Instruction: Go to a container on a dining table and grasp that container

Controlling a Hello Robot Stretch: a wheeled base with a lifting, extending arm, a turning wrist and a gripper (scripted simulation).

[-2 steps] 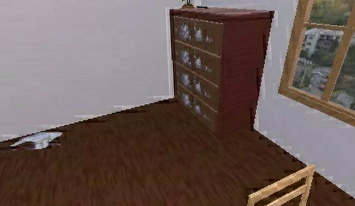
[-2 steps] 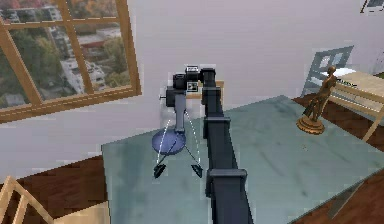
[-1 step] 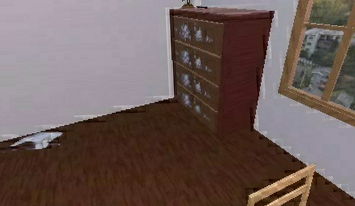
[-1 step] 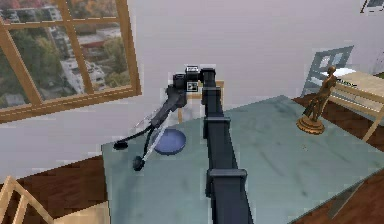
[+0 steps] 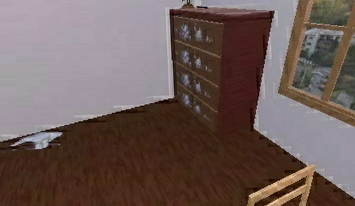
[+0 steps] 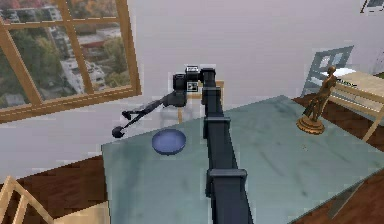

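Base is parked alongside the desk (image 6: 290, 165), judged so that the arm (image 6: 222, 160) can be run straight out across the top. In the arm side view the arm lies from 6 o'clock up toward 12, with two marker squares (image 6: 178, 98) at its far end. The pincer (image 6: 130, 124) is angled off toward 8 o'clock from the wrist, with its fingers near the desk's far edge. One blue bowl (image 6: 170, 142), taken as the task's container, is seen flat on the desk at 4 o'clock of the fingertips, just beside the arm. The pincer is beside it, not over or touching it. Pincer width cannot be told, nor whether anything is held, since the bowl sits on the desk right by it. The grasp is judged not yet done, as the bowl is not lifted clear. One bronze statue (image 6: 317, 100) stands upright at 2 o'clock, well apart from the bowl, so no clash is expected there. One window (image 6: 60, 55) is seen at 10 o'clock and one wooden chair (image 6: 20, 200) at 8 o'clock. In the forward view are counted one dresser (image 5: 216, 64) at 1 o'clock with four drawer fronts, one white heap (image 5: 37, 140) on the floor at 9 o'clock, and one chair back (image 5: 284, 191) at 5 o'clock.
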